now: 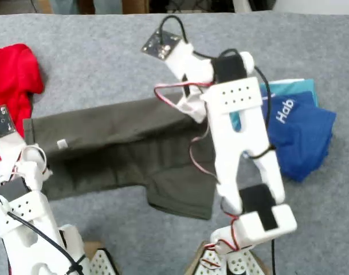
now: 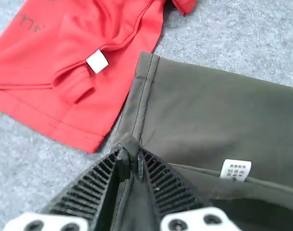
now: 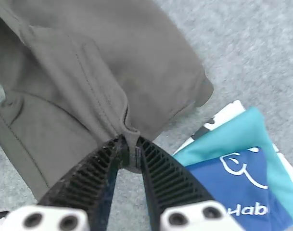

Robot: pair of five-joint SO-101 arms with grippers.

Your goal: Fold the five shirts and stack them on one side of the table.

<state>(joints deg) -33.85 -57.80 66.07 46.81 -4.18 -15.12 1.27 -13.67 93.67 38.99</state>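
Item: olive-grey fabric shirt [image 1: 117,143]. I am clamping its opposite edges in left hand [image 2: 131,161] and right hand [image 3: 129,147], apparently to spread it for folding.

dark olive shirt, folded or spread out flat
Partly folded: the dark olive shirt lies doubled over lengthwise, one sleeve sticking out.

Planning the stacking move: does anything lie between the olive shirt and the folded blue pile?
Nothing visible does: bare grey table separates the olive shirt from the blue pile. The right gripper pinches the shirt's edge there.
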